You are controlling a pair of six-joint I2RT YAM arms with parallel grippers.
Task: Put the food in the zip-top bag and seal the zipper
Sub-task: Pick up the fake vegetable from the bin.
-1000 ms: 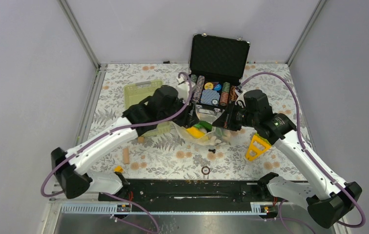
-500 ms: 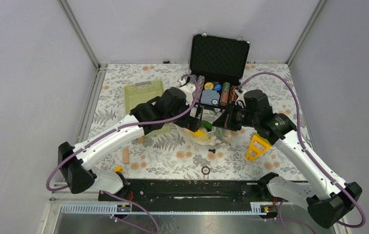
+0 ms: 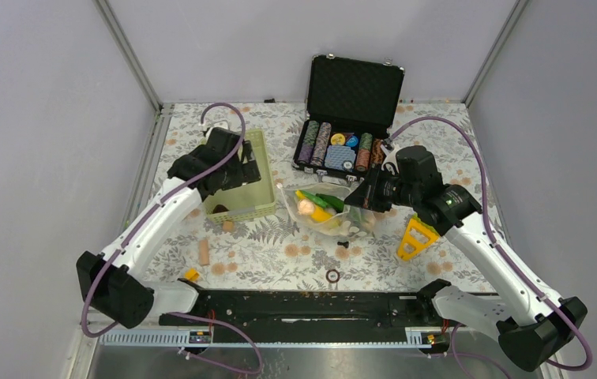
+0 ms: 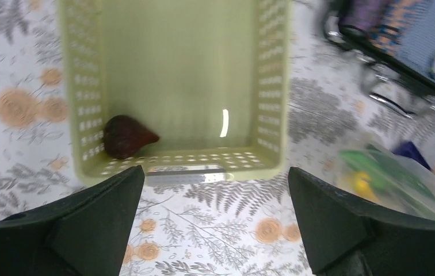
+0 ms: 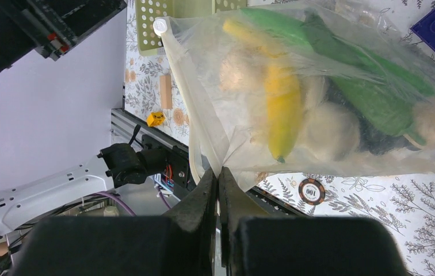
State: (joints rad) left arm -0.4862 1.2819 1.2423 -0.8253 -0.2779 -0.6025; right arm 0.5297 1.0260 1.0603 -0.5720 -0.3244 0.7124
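The left pincer [image 4: 215, 172] hangs spread wide and empty above the near wall of the lime-green basket [image 4: 270, 86], in whose near left corner lies a dark brown piece [image 4: 126, 136]. The right pincer [image 5: 217, 172] is pressed together on the edge of the zip-top bag [image 5: 342, 52], pinching it at one end of the zipper [image 5: 195, 126], a pale strip that runs along the bag's mouth toward the basket. The bag sits mid-surface [image 3: 264, 253], just right of the basket and in front of the open black case [image 3: 354, 95] of poker chips [image 3: 335, 146]. Inside the bag show a yellow banana [image 5: 281, 103], green pieces [image 5: 370, 98] and white bulbs [image 5: 327, 129]. A yellow triangular tool [image 3: 415, 237] lies to the bag's right, under the right arm.
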